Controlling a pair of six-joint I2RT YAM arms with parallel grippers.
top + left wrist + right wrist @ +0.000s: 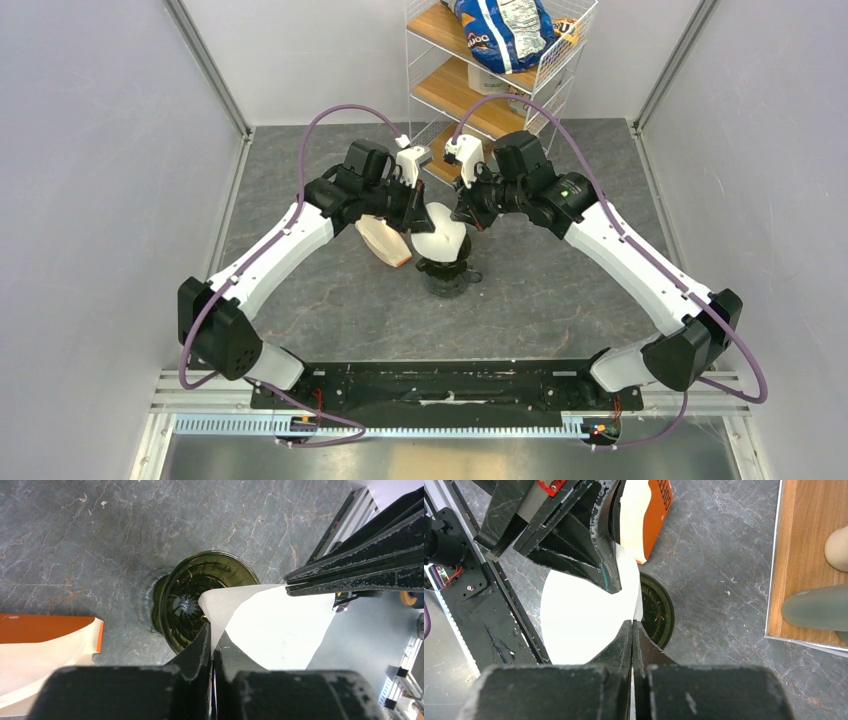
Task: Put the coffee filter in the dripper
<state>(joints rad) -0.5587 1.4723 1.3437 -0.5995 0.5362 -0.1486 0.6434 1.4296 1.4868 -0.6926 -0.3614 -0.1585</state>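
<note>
Where the two arms meet over the middle of the grey worktop (330,300), the coffee filter (441,240) is held between them, directly above the dripper (447,278). The left claw (212,639) is clenched on one edge of the white paper, and the right claw (632,626) is clenched on the opposite edge. In each wrist view the fingers are seen pressed together with paper between them. The filter is seen as a flat-looking fan and covers part of the dripper's round rim. Whether the paper touches that rim cannot be told. The dripper stands upright on a glass jug, and its ribbed inner wall is visible in the left wrist view. A tan packet with an orange end (384,241) lies just beside the dripper, on its left. A wire shelf rack (500,90) with wooden boards stands at the far edge of the worktop, and a blue bag (500,30) is carried on its upper board.
</note>
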